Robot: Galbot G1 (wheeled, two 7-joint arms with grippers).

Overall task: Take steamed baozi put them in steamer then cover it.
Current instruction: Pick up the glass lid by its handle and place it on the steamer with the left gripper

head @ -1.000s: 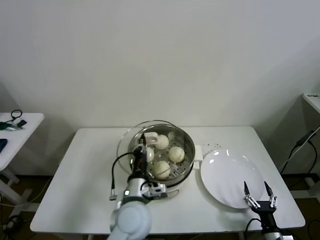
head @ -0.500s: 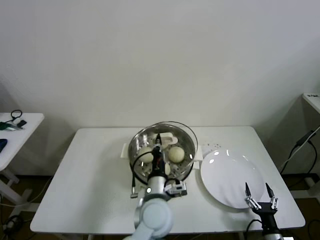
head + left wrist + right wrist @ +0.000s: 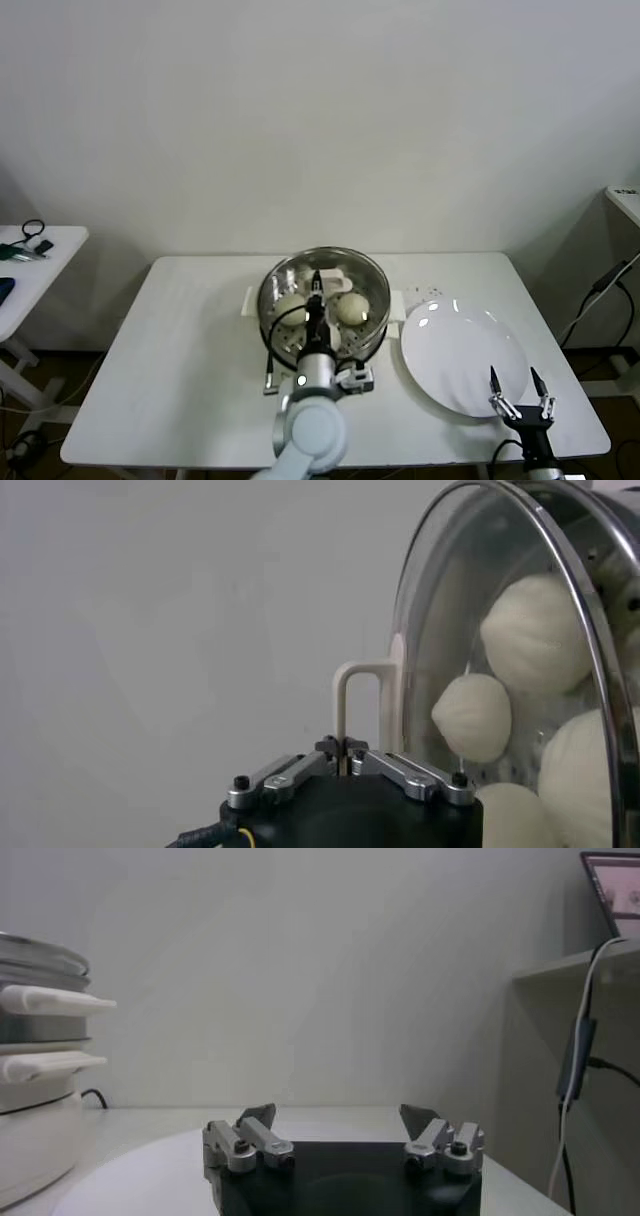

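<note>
The steamer stands at the table's middle on its cream-white pot base, with several cream-white baozi inside. The clear glass cover with its metal rim sits over the steamer. My left gripper is shut on the cover's cream-white handle. In the left wrist view the cover's rim and the baozi show through the glass. My right gripper is open and empty at the front right, over the white plate's near edge; it also shows in the right wrist view.
A large flat white plate lies right of the steamer. The steamer's side handles show in the right wrist view. A small side table stands at far left, another surface at far right.
My left gripper has carried the cover rightwards from the steamer's left side until it sits over the steamer. The right arm has not moved.
</note>
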